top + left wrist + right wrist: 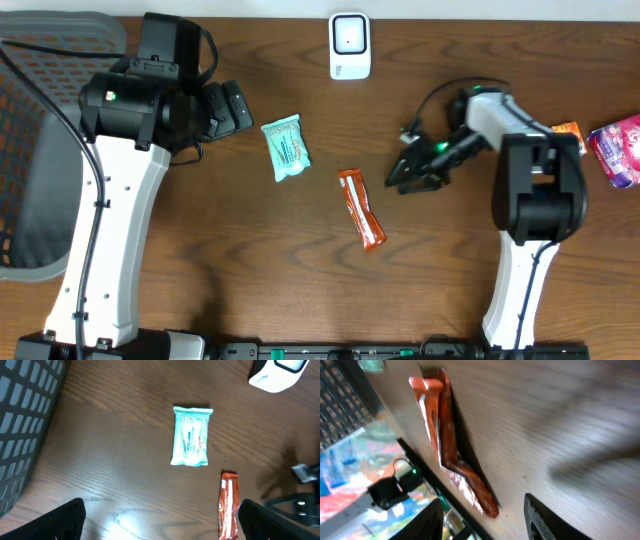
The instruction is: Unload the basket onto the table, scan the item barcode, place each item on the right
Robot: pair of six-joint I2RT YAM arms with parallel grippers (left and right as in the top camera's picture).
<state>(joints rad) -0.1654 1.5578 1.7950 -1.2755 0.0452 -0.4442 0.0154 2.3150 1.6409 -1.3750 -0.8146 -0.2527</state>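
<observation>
At mid-table your bar (361, 208) lay flat and unheld; just beside it your right gripper (402, 174) hovered part-open, empty, likely lined up to lift it. Farther off, your left gripper (238, 108) gaped wide by the teal pack (286, 147), scanner (349, 45) beyond.

Top-down overhead; orange wrapper (361, 208) common to all
</observation>
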